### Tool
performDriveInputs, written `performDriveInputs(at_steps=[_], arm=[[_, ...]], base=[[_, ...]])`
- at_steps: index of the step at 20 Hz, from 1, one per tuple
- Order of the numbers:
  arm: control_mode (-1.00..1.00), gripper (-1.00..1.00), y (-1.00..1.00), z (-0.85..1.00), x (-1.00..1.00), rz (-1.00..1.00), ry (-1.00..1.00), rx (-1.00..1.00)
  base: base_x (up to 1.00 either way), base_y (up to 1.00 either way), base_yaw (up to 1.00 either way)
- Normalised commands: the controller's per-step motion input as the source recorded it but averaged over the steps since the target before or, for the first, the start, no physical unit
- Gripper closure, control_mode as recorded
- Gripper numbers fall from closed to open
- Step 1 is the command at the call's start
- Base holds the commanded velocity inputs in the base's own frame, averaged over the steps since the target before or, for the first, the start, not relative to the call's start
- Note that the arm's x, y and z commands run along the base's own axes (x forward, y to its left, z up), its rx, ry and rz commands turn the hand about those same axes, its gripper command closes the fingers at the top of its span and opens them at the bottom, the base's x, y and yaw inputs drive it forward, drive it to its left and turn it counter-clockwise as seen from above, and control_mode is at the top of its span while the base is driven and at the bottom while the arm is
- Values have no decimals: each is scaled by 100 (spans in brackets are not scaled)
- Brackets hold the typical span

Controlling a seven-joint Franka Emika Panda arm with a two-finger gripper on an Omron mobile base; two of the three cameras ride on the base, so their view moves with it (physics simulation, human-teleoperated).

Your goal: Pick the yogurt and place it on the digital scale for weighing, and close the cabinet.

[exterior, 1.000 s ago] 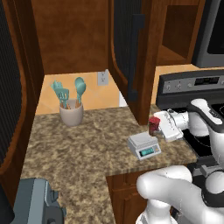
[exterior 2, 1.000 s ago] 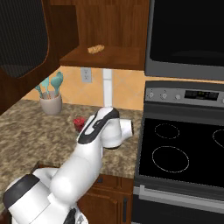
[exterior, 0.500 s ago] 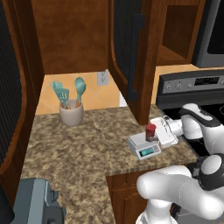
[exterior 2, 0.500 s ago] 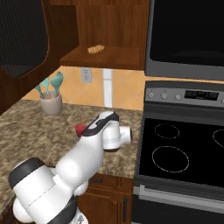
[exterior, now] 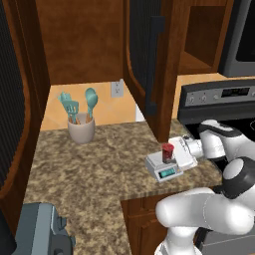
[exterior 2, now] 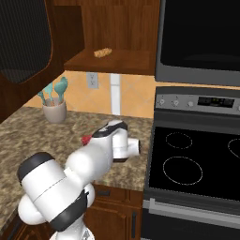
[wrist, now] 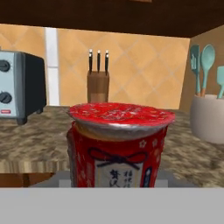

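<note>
The dark-red yogurt (exterior: 168, 151) stands upright on the platform of the light-grey digital scale (exterior: 160, 170), near the counter's right end. My gripper (exterior: 173, 153) reaches in from the right and is shut on the yogurt. Close up in the hand view, the yogurt (wrist: 118, 148) has a red foil lid, and a bit of my gripper shows under it. From the right base, my arm hides the scale and only a red edge of the yogurt (exterior 2: 86, 139) shows. The cabinet door (exterior: 144, 45) with its black bar handle (exterior: 155, 64) stands open above the counter.
A beige crock of teal utensils (exterior: 81, 130) stands at the back left of the counter. A grey-blue appliance (exterior: 40, 234) sits at the front left. The black stove (exterior 2: 197, 159) is on the right, under a microwave (exterior 2: 201, 42). A toaster (wrist: 17, 85) and knife block (wrist: 97, 85) lie beyond.
My gripper has carried the yogurt down and to the left, from above the counter's right end onto the scale's platform. The cabinet door has not moved.
</note>
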Motion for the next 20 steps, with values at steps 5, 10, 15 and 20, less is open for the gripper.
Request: performDriveInputs(at_steps=[5,10,15,20], arm=[[-100,100,0,-2,36,0,0,0],[-100,100,0,-27,28,0,-3,0],[-100,100,0,-44,17,0,-5,0],[-100,100,0,-15,20,0,0,0]], base=[[0,0,0],[0,0,0],[0,0,0],[0,0,0]])
